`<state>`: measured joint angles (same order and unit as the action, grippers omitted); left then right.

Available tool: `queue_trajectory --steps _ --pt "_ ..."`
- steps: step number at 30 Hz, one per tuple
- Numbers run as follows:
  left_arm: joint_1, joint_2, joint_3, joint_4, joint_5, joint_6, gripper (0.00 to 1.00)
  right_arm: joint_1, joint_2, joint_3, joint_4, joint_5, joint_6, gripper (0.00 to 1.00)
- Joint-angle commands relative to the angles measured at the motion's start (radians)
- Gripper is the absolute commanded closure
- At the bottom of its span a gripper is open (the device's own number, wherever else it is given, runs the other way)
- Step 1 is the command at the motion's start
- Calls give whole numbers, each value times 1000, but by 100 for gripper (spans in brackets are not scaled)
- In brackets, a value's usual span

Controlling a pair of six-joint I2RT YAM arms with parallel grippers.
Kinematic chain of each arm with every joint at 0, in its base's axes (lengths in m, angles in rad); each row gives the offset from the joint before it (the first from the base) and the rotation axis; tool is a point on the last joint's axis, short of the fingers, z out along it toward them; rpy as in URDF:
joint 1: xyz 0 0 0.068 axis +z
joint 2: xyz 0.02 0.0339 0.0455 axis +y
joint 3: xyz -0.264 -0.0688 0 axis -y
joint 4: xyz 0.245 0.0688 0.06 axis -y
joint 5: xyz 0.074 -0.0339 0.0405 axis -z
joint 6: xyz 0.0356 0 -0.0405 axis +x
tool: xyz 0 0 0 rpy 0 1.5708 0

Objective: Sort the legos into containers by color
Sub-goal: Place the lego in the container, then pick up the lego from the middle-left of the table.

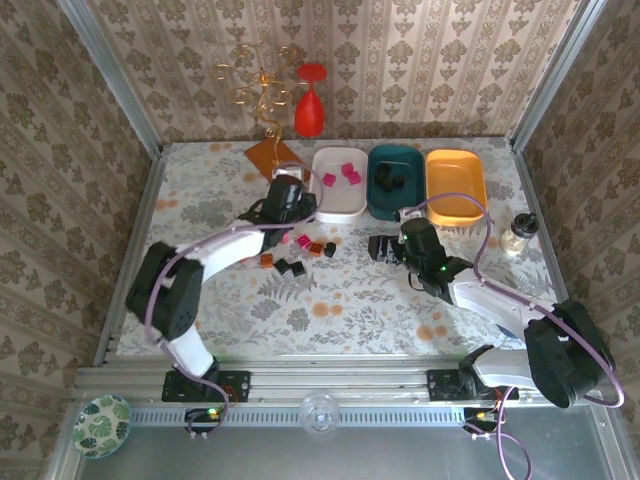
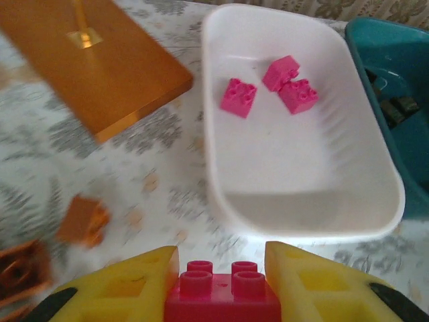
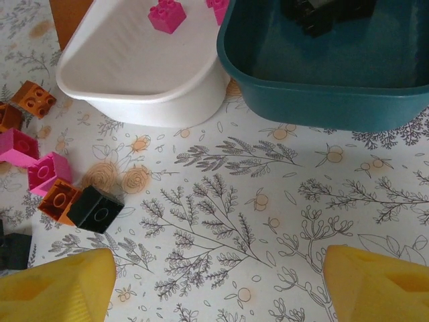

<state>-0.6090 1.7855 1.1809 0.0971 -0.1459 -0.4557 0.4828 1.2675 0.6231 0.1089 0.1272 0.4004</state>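
I have the left gripper [image 2: 222, 265] clamped on one pink lego [image 2: 224, 298], studs up, just short of the near rim of the white tray [image 2: 228, 201]. I count three pink legos [image 2: 238, 98] inside that tray. The teal tray [image 3: 322, 100] sits just beside it and holds black legos [image 3: 322, 13]; I cannot tell how many. The orange-yellow tray [image 1: 455, 170] comes next in the row. Loose legos [image 3: 59, 200] lie near the white tray: two pink, three orange, three black. The right gripper [image 3: 218, 282] hangs spread wide over open tablecloth [image 3: 268, 201].
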Motion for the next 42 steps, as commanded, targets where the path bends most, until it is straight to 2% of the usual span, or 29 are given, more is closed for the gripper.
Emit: queue_trajectory --steps 1,5,9,12,16,19,21,23,27,30,35,42 --pt "-6 140 177 0 59 43 65 -1 -7 -12 25 35 19 18" --pt "-6 318 417 -91 77 67 61 -1 -5 -12 25 35 19 18" --pt "-2 352 527 -159 66 113 40 -1 -13 -12 29 10 6 17" --pt "6 249 430 -153 32 155 28 4 -18 -12 48 -46 -5 17" --pt "55 -9 107 -86 16 164 21 26 -11 -7 61 -60 -15 17" --pt "132 -195 -137 -83 15 157 18 37 10 2 60 -67 -13 17" --pt "219 -278 -237 -99 29 132 18 43 29 10 62 -72 -11 17" --pt "298 -300 -287 -111 77 116 18 50 50 20 60 -75 -9 17" --pt "388 -218 -225 -166 165 110 18 57 87 41 46 -75 -6 17" --pt "419 -125 -140 -189 189 110 18 59 92 47 34 -63 -9 17" --pt "434 27 -2 -269 168 121 23 59 71 40 23 -38 -21 17" --pt "434 138 68 -322 181 118 28 59 72 44 17 -38 -20 17"
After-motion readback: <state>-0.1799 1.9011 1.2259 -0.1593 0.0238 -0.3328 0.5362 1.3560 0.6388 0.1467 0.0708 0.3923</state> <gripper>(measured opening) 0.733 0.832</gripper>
